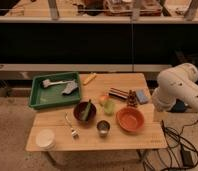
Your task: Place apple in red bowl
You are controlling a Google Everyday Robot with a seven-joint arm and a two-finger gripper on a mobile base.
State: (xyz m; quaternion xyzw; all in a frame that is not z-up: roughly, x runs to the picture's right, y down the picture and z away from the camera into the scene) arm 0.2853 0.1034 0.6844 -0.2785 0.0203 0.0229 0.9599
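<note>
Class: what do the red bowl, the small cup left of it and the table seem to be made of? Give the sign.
Red bowl: likely plastic or glazed ceramic; smooth, even orange-red. Small cup: apparently metal; grey sheen. Table: wood; pale planks with seams. The gripper is in view at the end of the white arm, at the table's right edge.

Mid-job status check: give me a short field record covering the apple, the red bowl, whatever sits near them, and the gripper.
apple: on the table, just behind the light green cup, in no bowl
red bowl: front right of the table, looks empty
dark bowl: left of the red bowl, something green inside
metal cup: at the front, between the two bowls
arm: white, at the table's right edge
gripper: in view at the end of the arm, part open
task state: apple not yet in the red bowl
</note>
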